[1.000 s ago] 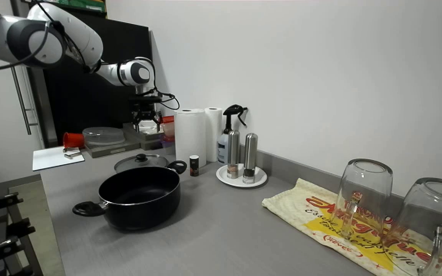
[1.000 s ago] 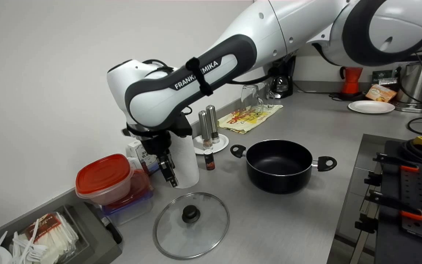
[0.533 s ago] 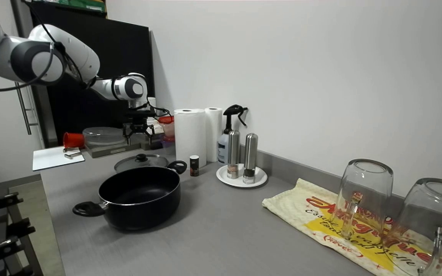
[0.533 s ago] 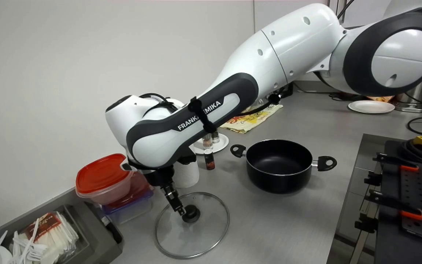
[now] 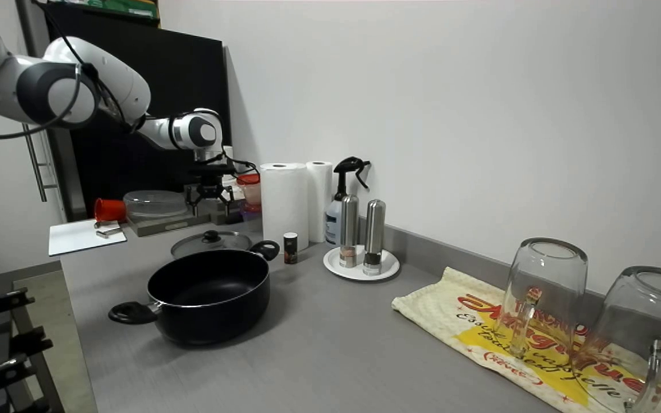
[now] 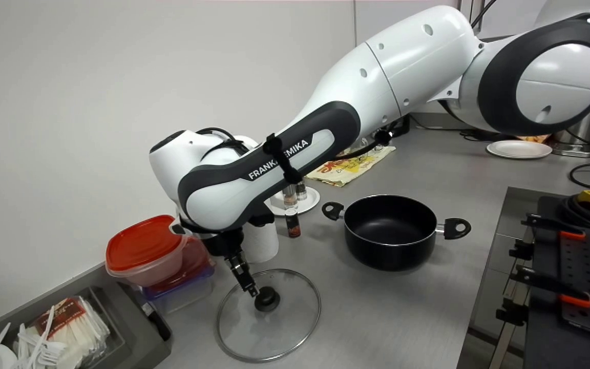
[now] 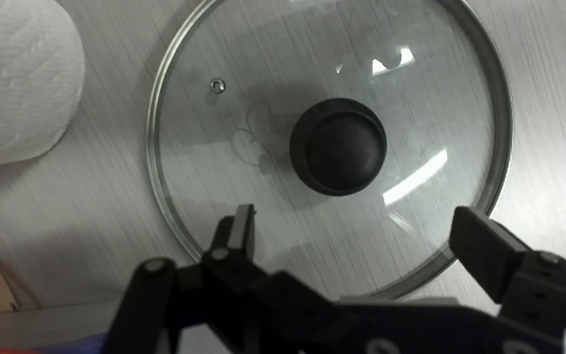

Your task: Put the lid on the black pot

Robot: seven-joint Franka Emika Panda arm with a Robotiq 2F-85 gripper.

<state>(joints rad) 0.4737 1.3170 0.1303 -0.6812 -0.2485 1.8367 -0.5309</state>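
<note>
Glass lid (image 6: 285, 333): flat on the counter (image 6: 377, 328), near the black pot (image 6: 390, 256) but apart from it, so not on yet.
Knob (image 7: 338, 146): in the wrist view, just ahead of the gripper (image 7: 354, 212) and roughly centred on the gap between its fingertips (image 7: 239, 228); round, so no long axis to match.
Gripper: spread well wider than the knob, clear of it, and holding nothing.
Arm (image 6: 356, 87): stretched out over the counter, sloping down to the wrist, with the gripper pointing down.
Next move: a short one onto the knob, I'd judge, one fingertip either side before closing; how much is drop and how much sideways I can't tell.
</note>
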